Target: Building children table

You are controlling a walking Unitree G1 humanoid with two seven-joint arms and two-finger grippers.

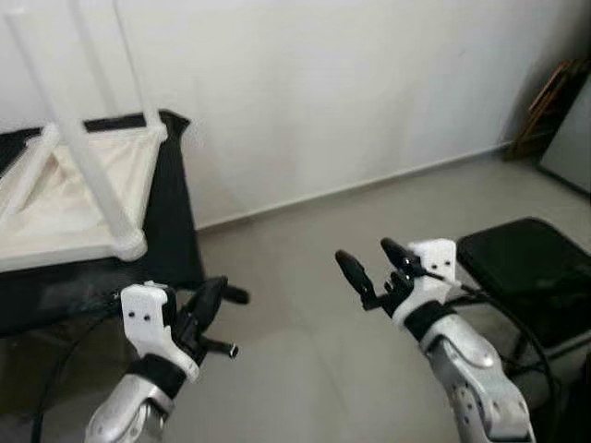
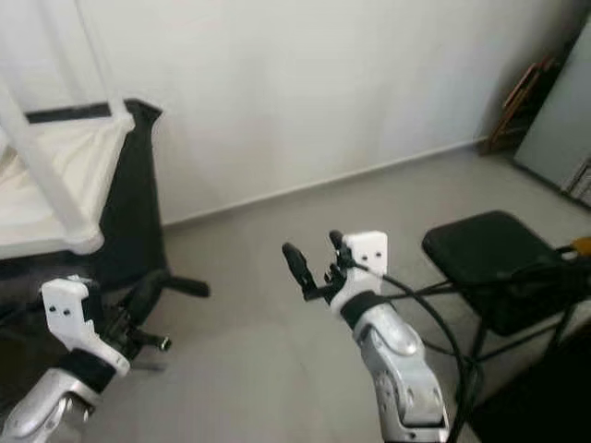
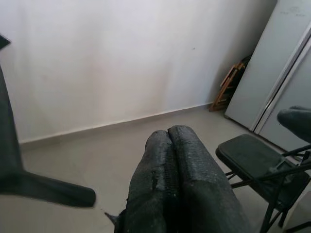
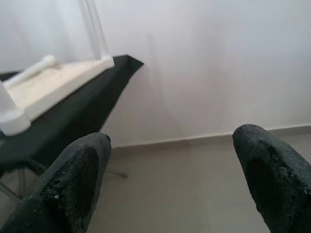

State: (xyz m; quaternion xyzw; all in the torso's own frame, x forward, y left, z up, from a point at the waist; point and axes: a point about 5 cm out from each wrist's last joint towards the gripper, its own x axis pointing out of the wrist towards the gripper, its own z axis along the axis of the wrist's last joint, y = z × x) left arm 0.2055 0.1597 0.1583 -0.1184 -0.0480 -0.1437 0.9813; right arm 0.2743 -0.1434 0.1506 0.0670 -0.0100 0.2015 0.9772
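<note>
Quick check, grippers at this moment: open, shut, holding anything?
Left gripper: shut, fingers pressed together, holding nothing, raised over the floor.
Right gripper: open, fingers spread wide apart, empty, raised over the floor.

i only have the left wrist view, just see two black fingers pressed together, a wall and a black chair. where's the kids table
Observer: The white children's table lies upside down, legs up, on a black-covered stand to the robot's left.
Operator: is the right gripper holding anything
Observer: No. The right gripper is open and empty, raised over the floor.
Operator: how close is my left gripper to the table
Observer: The left gripper is shut, below and just right of the table's near corner leg, not touching it.
Operator: the chair, which side
Observer: The black chair stands to the robot's right, beyond the right arm.
</note>
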